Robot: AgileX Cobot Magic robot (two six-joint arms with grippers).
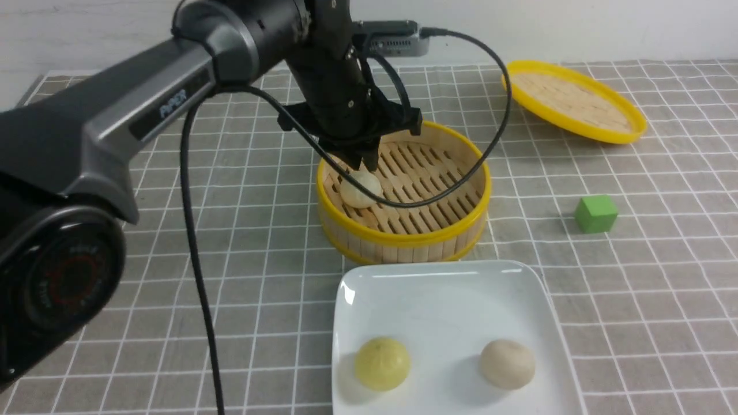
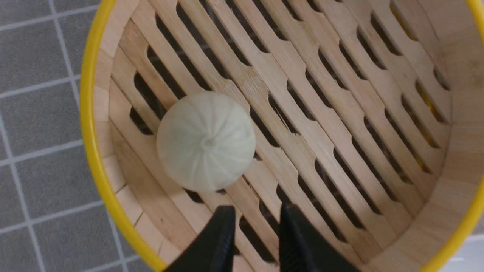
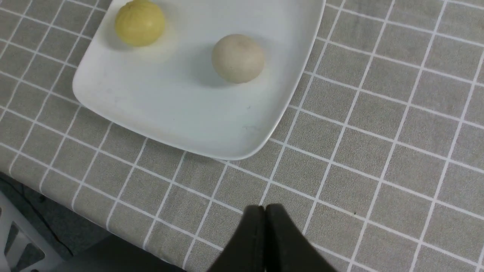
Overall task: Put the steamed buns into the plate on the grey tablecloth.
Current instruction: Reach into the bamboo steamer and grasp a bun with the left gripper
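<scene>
Logging one white bun [image 2: 206,141] lying in the steamer [image 2: 87,113] and one beige bun [image 1: 507,363] on the plate [image 1: 438,288], both on the grey tablecloth [image 1: 634,288], I find my left gripper [image 2: 258,211] narrow and empty just beside the first, seemingly lined up to pinch it, and my right gripper [image 3: 265,207] closed and idle.

The plate [image 1: 444,300] is glossy, like glazed ceramic. The tablecloth [image 1: 634,288] is matt woven cloth. The steamer [image 1: 403,242] is pale slatted wood with a smooth yellow rim. The white bun [image 2: 206,141] is matt and pleated; the beige bun [image 1: 507,363] matt, smoother.
</scene>
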